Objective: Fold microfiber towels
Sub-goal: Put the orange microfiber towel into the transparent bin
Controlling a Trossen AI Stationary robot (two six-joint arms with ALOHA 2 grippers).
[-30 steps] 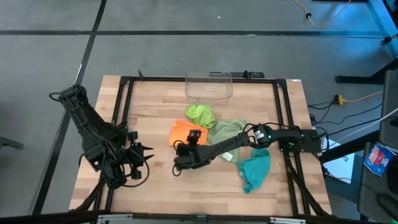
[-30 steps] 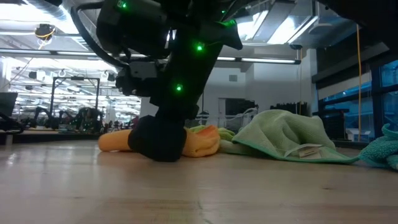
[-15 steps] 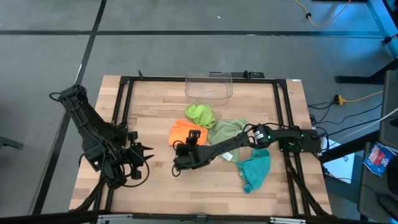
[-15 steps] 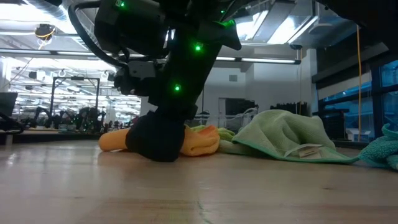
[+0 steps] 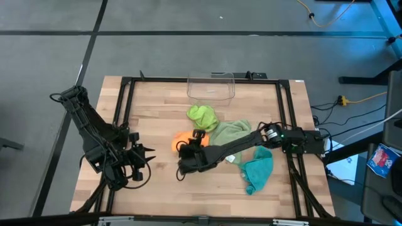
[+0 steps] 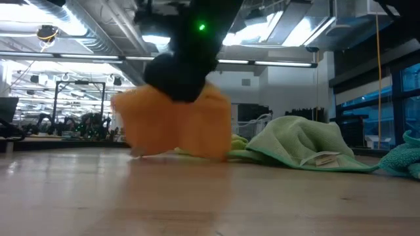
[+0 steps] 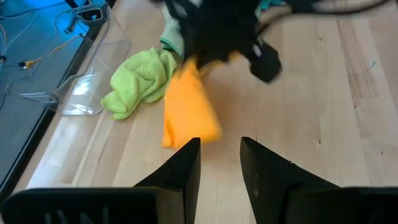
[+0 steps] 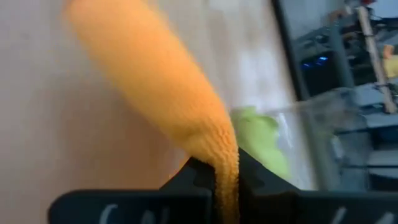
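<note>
1. And up it went: the big soft orange microfiber towel [image 6: 177, 124], flat on the wood a second ago, was now lifted, hanging from the right gripper [image 6: 178, 82] with its lower edge just brushing the table.
2. The right gripper's jaws were pinched tight on the orange towel's top edge, the cloth draping down from between the fingers [image 8: 199, 177].
3. Just beyond it lay the crumpled lime green towel [image 5: 202, 115], near the clear plastic bin [image 5: 210, 86].
4. Beside it sat the pale sage green towel [image 6: 298, 144] with its white tag, then the teal towel [image 5: 258, 171].
5. The left gripper [image 5: 139, 162] waited well apart at the light wooden table's [image 5: 157, 107] left, jaws partly open, holding nothing.
</note>
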